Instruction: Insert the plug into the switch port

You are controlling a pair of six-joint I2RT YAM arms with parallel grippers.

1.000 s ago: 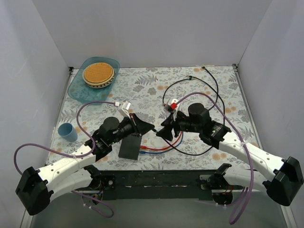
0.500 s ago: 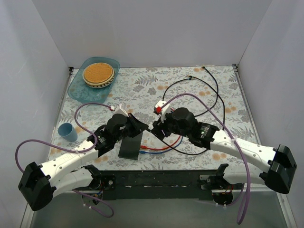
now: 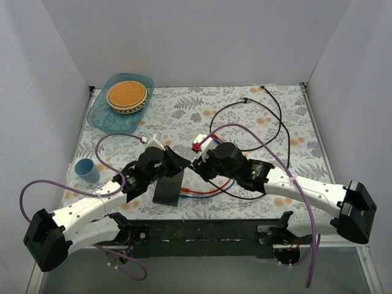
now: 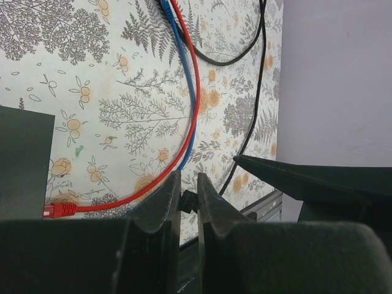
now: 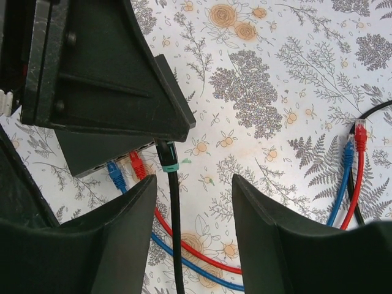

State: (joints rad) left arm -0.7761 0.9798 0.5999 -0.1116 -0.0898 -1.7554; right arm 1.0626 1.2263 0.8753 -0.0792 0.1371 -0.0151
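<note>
My left tool clenches the black plug beside the switch; I judge it unseated. Right tool is released astride the cable.

Soft, bright, even light falls from above onto the worktop, tinting the pale walls cool and leaving only short, faint shadows beneath the arms. In the left wrist view the left pincer is a dark, blurred mass close to the lens while the floral print behind is sharp. The right pincer likewise shows dim and slightly soft against crisp, well-lit print.
</note>
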